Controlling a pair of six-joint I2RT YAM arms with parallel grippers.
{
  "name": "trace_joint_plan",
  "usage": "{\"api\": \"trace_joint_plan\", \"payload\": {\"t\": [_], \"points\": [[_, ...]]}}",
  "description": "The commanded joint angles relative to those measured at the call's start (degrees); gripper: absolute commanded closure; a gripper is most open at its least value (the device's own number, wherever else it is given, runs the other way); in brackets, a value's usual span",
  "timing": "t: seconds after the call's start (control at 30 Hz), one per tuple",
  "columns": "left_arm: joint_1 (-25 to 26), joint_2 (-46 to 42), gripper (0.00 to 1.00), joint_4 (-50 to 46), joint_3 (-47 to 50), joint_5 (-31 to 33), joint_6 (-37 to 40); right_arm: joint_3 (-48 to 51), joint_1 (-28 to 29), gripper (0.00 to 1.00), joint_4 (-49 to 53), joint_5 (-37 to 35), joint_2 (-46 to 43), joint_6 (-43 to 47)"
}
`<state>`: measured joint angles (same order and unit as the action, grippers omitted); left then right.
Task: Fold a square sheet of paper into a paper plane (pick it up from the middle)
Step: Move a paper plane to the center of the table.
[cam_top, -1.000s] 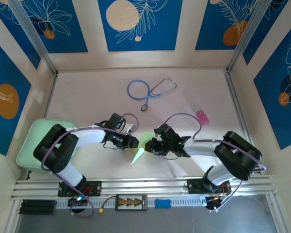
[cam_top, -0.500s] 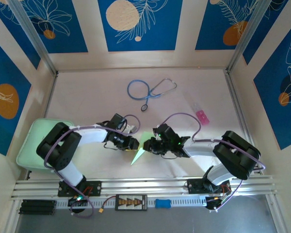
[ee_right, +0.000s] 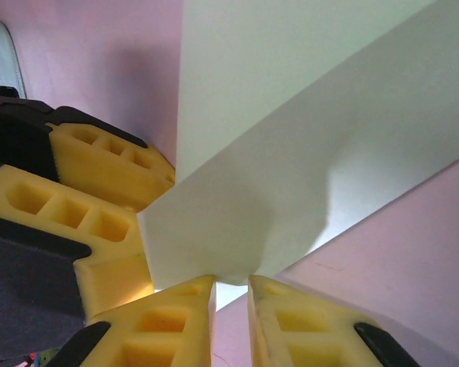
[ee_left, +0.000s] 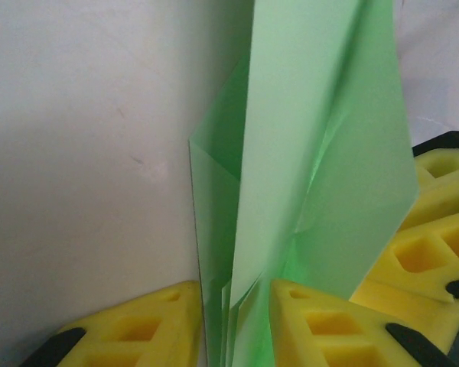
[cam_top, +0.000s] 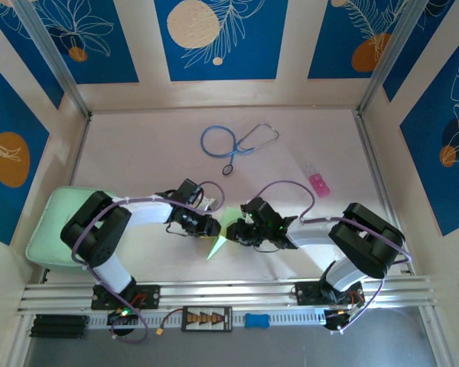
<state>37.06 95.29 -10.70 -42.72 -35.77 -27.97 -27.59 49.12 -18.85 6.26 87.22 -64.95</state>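
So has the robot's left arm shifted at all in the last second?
Yes, slightly. The left arm has edged right, away from the mint-green pad at the table's left edge and toward the green paper between its jaws.

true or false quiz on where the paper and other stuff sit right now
1. The left fingers and right fingers both pinch the paper plane. False: both grippers are still partly open.
2. The stethoscope lies on the mint pad. False: it lies on the bare table, apart from the pad.
3. The plane's tip points toward the near edge. True.
4. The pink item sits left of the stethoscope. False: it sits to its right.
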Motion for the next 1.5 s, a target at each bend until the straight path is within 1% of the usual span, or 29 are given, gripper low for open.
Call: {"api": "trace_joint_plan", "payload": {"t": [0.0,0.17,0.27,0.53,0.6,0.67,0.73,0.83,0.97,1.07,1.1,1.47], "points": [[2.3,1.3,0.7,0.3,-0.2,-3.6,0.6,0.8,0.4,0.8,-0.5,0.8,0.4,-0.7],[2.5,1.5,0.72,1.0,-0.2,-4.8,0.4,1.2,0.4,0.8,-1.3,0.7,0.6,-1.0],[2.4,1.5,0.75,1.6,-0.1,-5.7,0.1,1.2,0.3,0.8,-1.8,0.8,0.9,-1.1],[2.5,-1.2,0.9,3.5,0.2,-5.2,-1.4,2.3,-0.1,0.8,-1.8,0.3,-0.8,-1.0],[2.5,-2.3,0.91,3.6,0.0,-3.8,-2.0,2.6,-0.3,0.81,-1.0,-0.3,-1.9,-0.8],[2.6,-4.1,0.93,1.8,-0.5,-0.3,-2.1,2.9,-0.5,0.8,0.9,-1.3,-3.9,-0.4],[2.6,-6.0,0.94,-1.0,-1.4,3.8,-1.8,3.0,-0.6,0.8,3.5,-2.9,-5.9,0.1],[3.2,-8.1,0.95,-10.6,-5.2,15.9,-1.1,3.6,-1.0,0.79,6.7,-4.9,-9.1,0.5],[4.3,-8.0,0.96,-20.8,-10.5,28.4,-0.4,4.1,-1.7,0.79,9.7,-6.3,-11.9,1.0],[4.8,-6.6,0.96,-24.4,-12.9,31.8,-0.2,4.1,-1.8,0.79,10.1,-6.3,-12.3,1.2],[5.0,-6.2,0.96,-24.8,-13.2,32.1,-0.3,4.2,-1.7,0.79,10.1,-6.3,-12.3,1.2],[6.7,-2.4,0.9,-25.0,-14.6,31.5,-0.7,4.1,-1.7,0.79,9.3,-6.1,-11.5,0.9]]}}
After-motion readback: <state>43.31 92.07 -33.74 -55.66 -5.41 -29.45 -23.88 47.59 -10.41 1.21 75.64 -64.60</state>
